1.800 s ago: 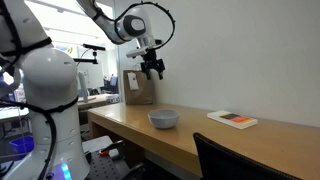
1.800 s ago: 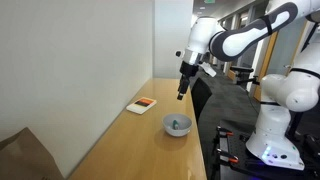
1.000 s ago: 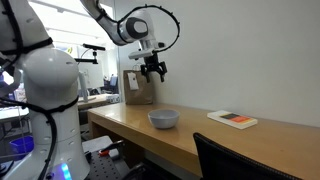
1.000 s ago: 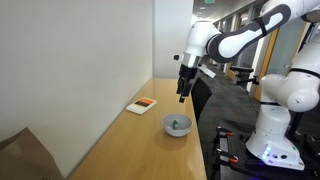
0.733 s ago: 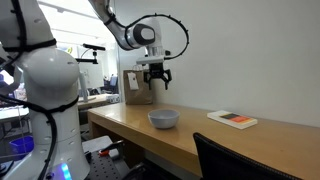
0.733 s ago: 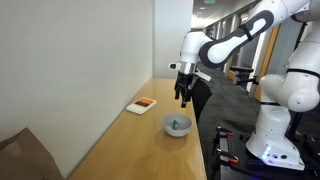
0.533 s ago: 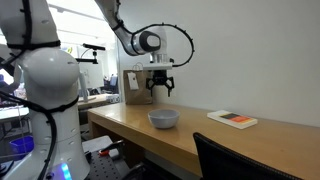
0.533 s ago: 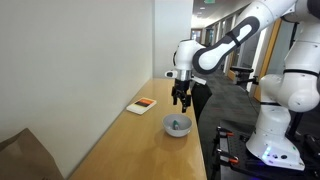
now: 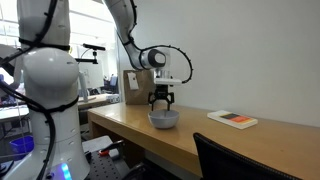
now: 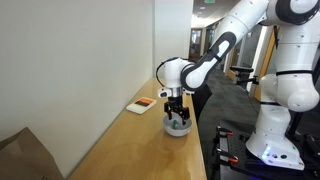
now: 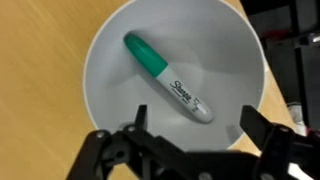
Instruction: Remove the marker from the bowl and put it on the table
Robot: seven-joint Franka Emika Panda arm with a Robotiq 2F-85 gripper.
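A small pale grey-white bowl (image 9: 164,120) sits on the light wooden table (image 9: 200,140); it also shows in an exterior view (image 10: 178,127). In the wrist view the bowl (image 11: 110,90) holds a marker (image 11: 167,78) with a green cap and white barrel, lying diagonally. My gripper (image 9: 161,103) hangs just above the bowl, fingers pointing down, and shows in an exterior view (image 10: 176,112) too. In the wrist view the fingers (image 11: 190,130) are spread wide over the bowl's near rim, open and empty, not touching the marker.
A flat white-and-red book-like slab (image 9: 232,119) lies on the table beyond the bowl, also seen in an exterior view (image 10: 142,105). A brown paper bag (image 9: 139,88) stands behind the gripper. A white wall runs along the table's far side.
The gripper has come down from high above the table and moved over the bowl, now hovering just above its rim. It stays open. The bowl and marker have not moved.
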